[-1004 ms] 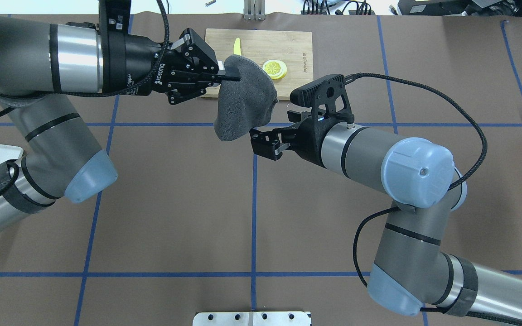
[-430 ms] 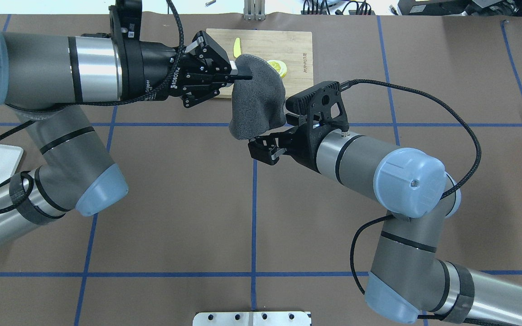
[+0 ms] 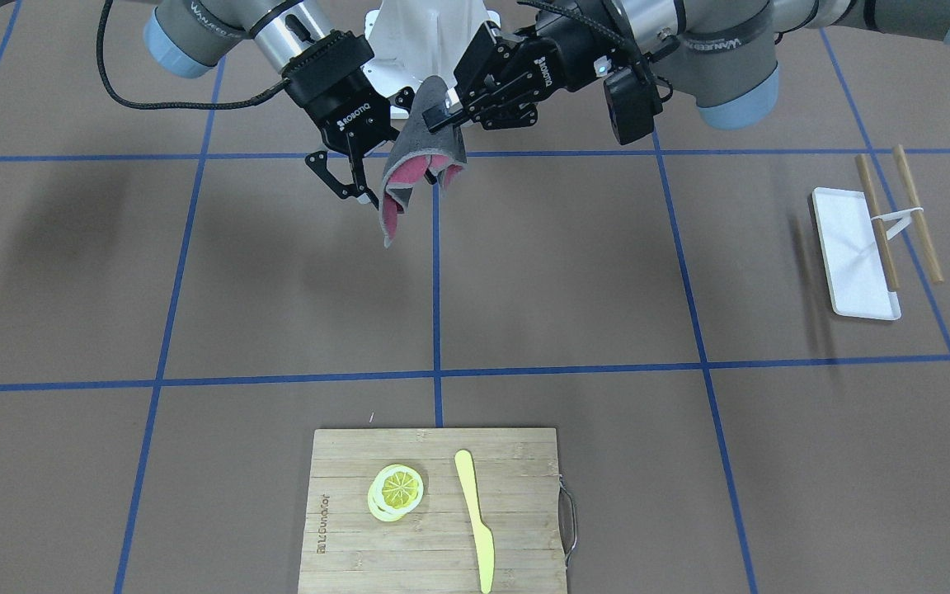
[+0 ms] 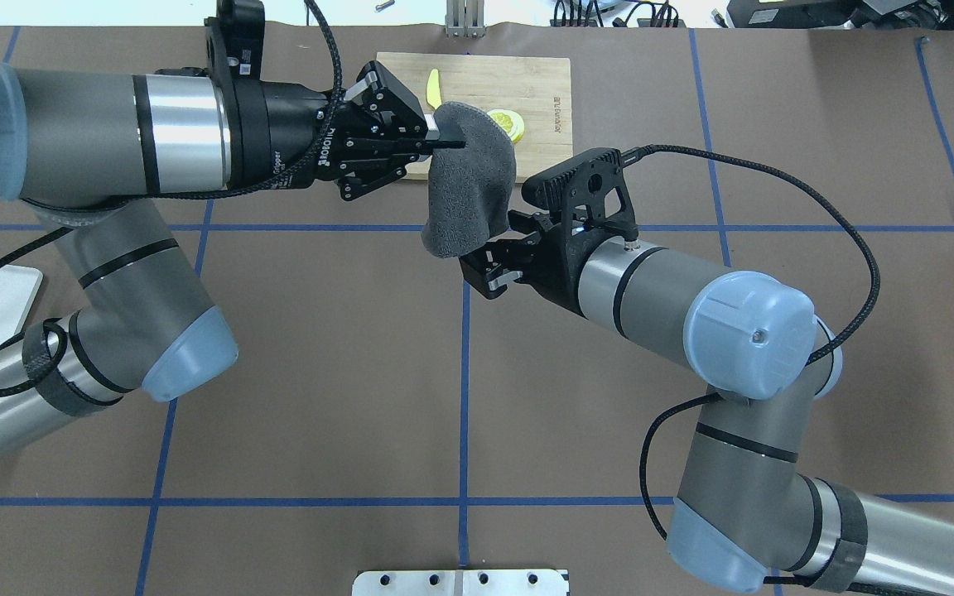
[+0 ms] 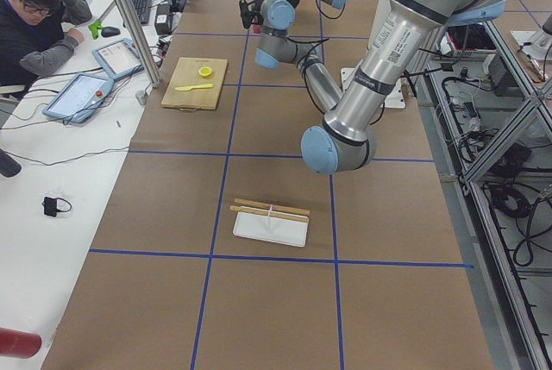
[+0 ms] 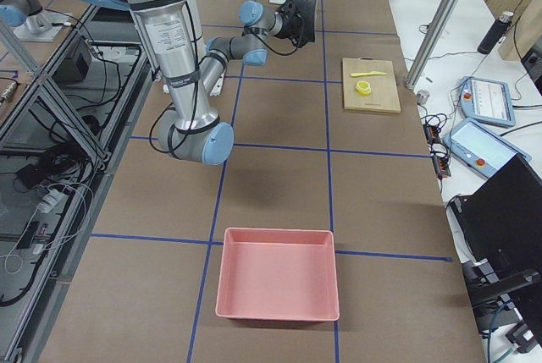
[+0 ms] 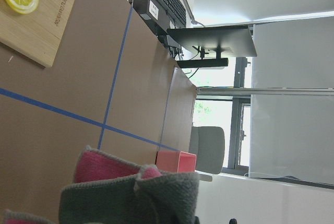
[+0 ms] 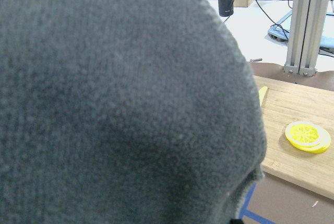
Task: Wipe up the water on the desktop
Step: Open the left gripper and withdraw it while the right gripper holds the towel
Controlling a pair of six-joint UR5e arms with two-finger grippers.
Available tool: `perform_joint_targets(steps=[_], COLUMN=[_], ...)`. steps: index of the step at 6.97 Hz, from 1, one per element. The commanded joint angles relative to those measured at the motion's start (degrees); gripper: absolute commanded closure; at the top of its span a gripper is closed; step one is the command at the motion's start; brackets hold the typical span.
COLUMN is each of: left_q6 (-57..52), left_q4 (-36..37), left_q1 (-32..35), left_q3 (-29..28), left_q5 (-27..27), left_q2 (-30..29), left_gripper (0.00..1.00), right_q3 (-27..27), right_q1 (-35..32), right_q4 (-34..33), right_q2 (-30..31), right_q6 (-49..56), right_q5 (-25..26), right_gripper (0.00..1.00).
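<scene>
A grey cloth (image 4: 469,190) with a pink inner side (image 3: 421,157) hangs in the air above the brown desktop (image 4: 320,372). My left gripper (image 4: 450,142) is shut on the cloth's top edge. My right gripper (image 4: 484,266) is still open around the cloth's hanging lower end; in the front-facing view my right gripper (image 3: 349,183) has the cloth between its fingers. The cloth (image 8: 115,104) fills the right wrist view, and its folds (image 7: 130,198) show at the bottom of the left wrist view. No water shows on the desktop (image 3: 566,272) in any view.
A bamboo cutting board (image 4: 539,79) with a lemon slice (image 4: 512,124) and a yellow knife (image 4: 432,81) lies at the far edge. A white tray (image 3: 854,256) with chopsticks sits on the robot's left. A pink bin (image 6: 278,274) stands on its right. A person (image 5: 34,16) sits beyond the table.
My left gripper has carried the cloth rightward, toward my right gripper. My right gripper has barely moved and is starting to close on the cloth's lower end.
</scene>
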State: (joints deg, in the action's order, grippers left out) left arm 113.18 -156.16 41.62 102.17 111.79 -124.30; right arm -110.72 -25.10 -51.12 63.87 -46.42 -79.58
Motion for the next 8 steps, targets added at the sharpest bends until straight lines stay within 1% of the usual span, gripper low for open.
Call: perform_joint_targets(steps=[1, 5, 6, 7, 8], left_q6=[-0.24, -0.42, -0.76, -2.33, -2.87], left_q4=[-0.2, -0.28, -0.28, -0.02, 0.41], left_q1=[0.13, 0.3, 0.31, 0.57, 1.79], left_q3=[0.48, 0.49, 0.49, 0.31, 0.22], left_q5=[0.09, 0.35, 0.27, 0.18, 0.09], left_q2=[0.63, 0.81, 1.16, 1.25, 1.6], left_gripper=[1.0, 1.0, 0.82, 0.01, 0.02], right_q3=[-0.11, -0.28, -0.46, -0.63, -0.9], right_q1=[-0.21, -0.48, -0.48, -0.48, -0.48], right_q4=[0.23, 0.24, 0.24, 0.32, 0.32], right_q2=[0.46, 0.9, 1.95, 2.04, 2.13], right_q6=[-0.08, -0.43, -0.26, -0.17, -0.25], right_q5=[0.04, 0.12, 0.99, 1.0, 1.0], right_gripper=[1.0, 1.0, 1.0, 1.0, 1.0])
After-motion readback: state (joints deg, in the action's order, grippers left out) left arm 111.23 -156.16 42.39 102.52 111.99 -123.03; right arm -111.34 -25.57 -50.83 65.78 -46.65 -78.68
